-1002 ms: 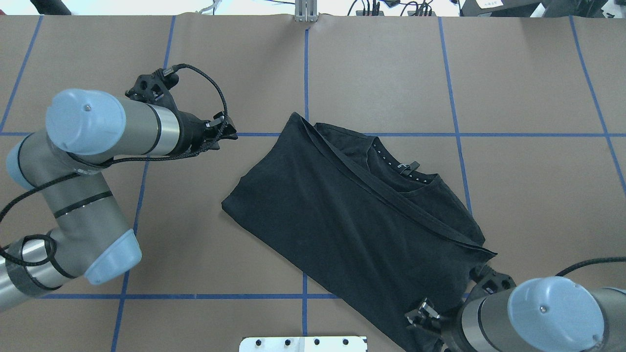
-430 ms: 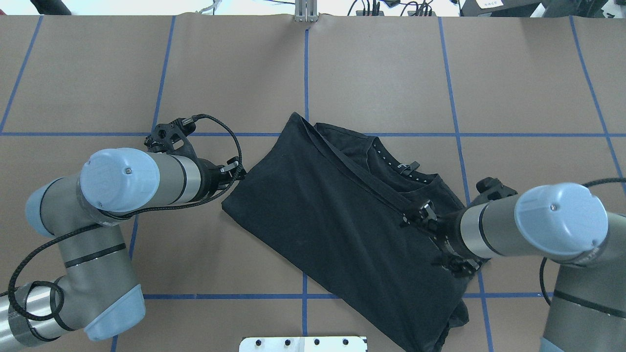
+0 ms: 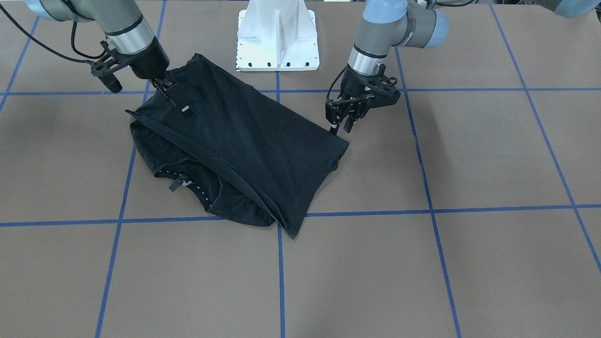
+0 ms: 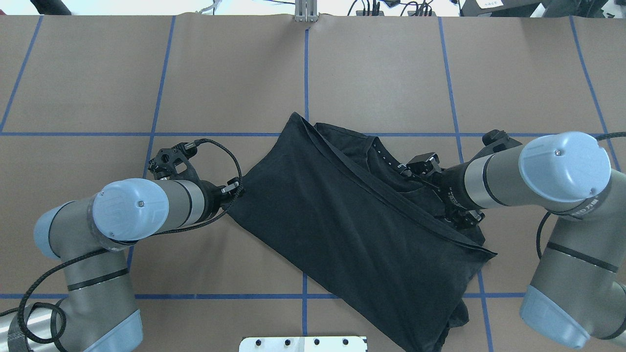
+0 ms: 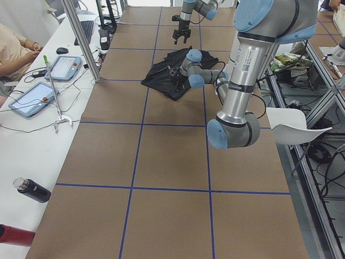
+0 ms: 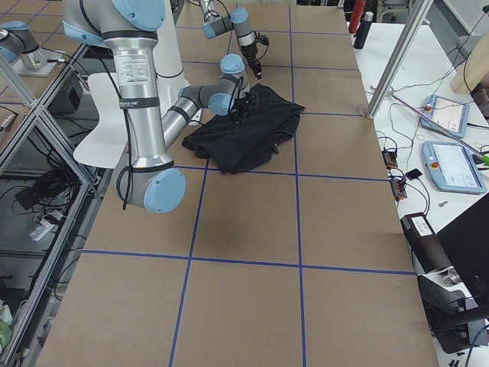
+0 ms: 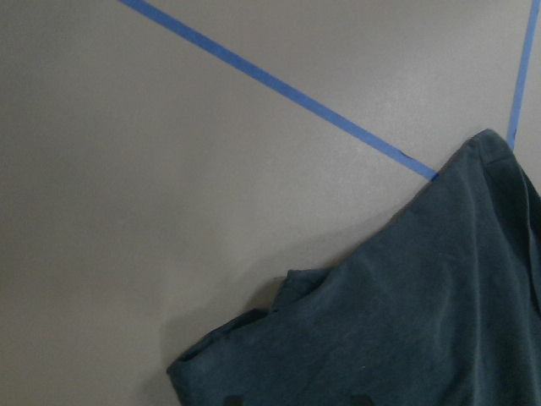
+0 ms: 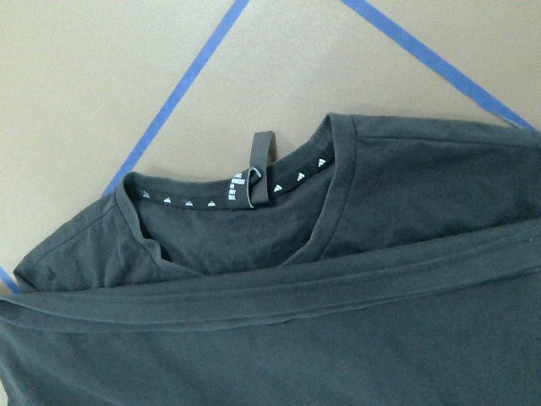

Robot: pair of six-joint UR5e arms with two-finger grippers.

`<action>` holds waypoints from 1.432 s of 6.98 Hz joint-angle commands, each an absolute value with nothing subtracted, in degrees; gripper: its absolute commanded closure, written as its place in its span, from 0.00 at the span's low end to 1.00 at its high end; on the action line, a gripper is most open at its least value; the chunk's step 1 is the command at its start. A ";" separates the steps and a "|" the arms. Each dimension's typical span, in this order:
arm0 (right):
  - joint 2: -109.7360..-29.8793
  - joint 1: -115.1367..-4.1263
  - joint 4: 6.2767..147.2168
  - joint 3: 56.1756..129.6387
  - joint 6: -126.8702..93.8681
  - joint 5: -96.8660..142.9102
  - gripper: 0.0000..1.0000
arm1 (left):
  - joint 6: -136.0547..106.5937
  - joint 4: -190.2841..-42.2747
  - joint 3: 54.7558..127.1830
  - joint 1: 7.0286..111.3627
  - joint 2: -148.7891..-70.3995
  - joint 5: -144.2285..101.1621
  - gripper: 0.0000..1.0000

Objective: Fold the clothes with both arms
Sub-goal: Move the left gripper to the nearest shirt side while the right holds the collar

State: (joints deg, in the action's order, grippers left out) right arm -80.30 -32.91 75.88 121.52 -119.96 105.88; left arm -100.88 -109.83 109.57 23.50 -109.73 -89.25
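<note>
Brown paper-covered table (image 4: 98, 73) with a blue tape grid (image 4: 306, 73). Use the white pedestal base (image 3: 277, 37) as your reference.

- Black T-shirt (image 4: 342, 220) lies flat just out from the base and runs diagonally. Its near corner comes almost level with the base plate, and most of the cloth sits toward the robot's right of the base.
- It's folded over once. The top layer's hem crosses the body, and the collar (image 8: 245, 203) with its hang loop (image 8: 260, 165) is exposed on the side away from the base.
- Left gripper (image 3: 341, 127) is out from the base on the robot's left, low at the shirt's corner there. Its fingers (image 3: 348, 123) are parted with a narrow gap and no cloth between them. The left wrist view looks down on that same corner.
- Right gripper (image 3: 176, 101) is on the robot's right of the base, over the shirt near the collar end. The claw is spread wide above the shirt, and it grips no cloth.
</note>
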 commanded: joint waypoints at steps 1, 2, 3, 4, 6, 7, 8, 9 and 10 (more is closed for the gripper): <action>-80.07 -34.36 75.76 118.49 -118.22 105.91 0.00 | -101.07 -110.13 108.29 23.03 -108.63 -88.94 0.48; -80.07 -34.45 75.85 117.78 -116.21 105.47 0.00 | -101.25 -110.21 107.24 22.85 -109.24 -88.95 0.48; -80.07 -34.71 75.76 117.34 -116.02 105.64 0.00 | -101.25 -110.21 105.66 22.59 -109.51 -89.03 0.49; -80.07 -34.98 75.76 117.42 -116.02 105.82 0.00 | -101.16 -110.30 105.30 22.59 -109.51 -88.95 0.50; -79.98 -34.89 75.67 117.25 -116.02 105.91 0.00 | -101.16 -110.30 104.42 22.15 -109.69 -89.03 0.51; -79.98 -34.98 75.67 117.25 -116.02 105.91 0.00 | -100.99 -110.30 103.02 22.06 -110.21 -89.03 0.52; -79.98 -34.89 75.59 117.16 -116.02 105.91 0.00 | -100.81 -110.30 102.66 22.06 -110.74 -89.03 0.54; -79.98 -34.89 75.50 117.16 -116.02 106.00 0.00 | -100.72 -110.30 102.66 22.15 -110.74 -89.03 0.55; -79.98 -34.98 75.50 117.07 -116.02 106.00 0.00 | -100.81 -110.39 102.22 22.15 -110.83 -89.03 0.65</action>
